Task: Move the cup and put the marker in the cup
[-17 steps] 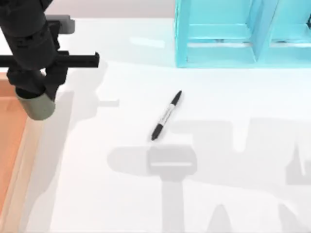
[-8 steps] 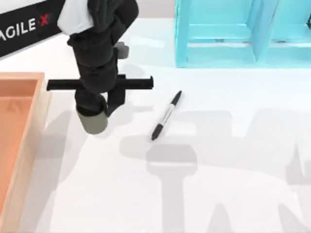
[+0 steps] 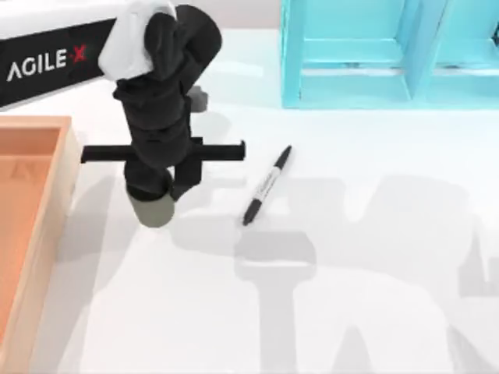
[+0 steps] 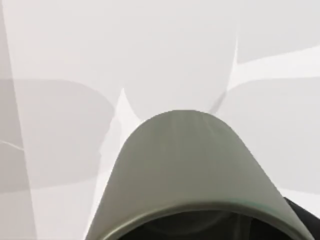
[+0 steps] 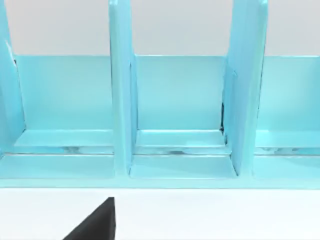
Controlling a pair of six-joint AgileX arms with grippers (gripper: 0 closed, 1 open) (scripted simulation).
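The dark olive cup [image 3: 153, 209] hangs upright under my left gripper [image 3: 153, 195], which is shut on it, left of the table's middle. From above, the black wrist hides the cup's upper part. In the left wrist view the cup's wall and rim [image 4: 185, 170] sit close in front, with white table beyond. I cannot tell whether its base touches the table. The marker [image 3: 267, 185] lies flat on the table to the cup's right, apart from it, slanting with its black cap toward the back right. My right arm is parked facing the blue rack.
A light blue rack with upright dividers [image 3: 366, 54] [image 5: 175, 105] stands at the back right. An orange wooden tray [image 3: 35, 226] lies along the left edge, close to the cup. White table [image 3: 351, 312] stretches across the front and right.
My left arm carried the cup from over the tray's edge rightward toward the marker. In the last half second it shifted only slightly toward the front.
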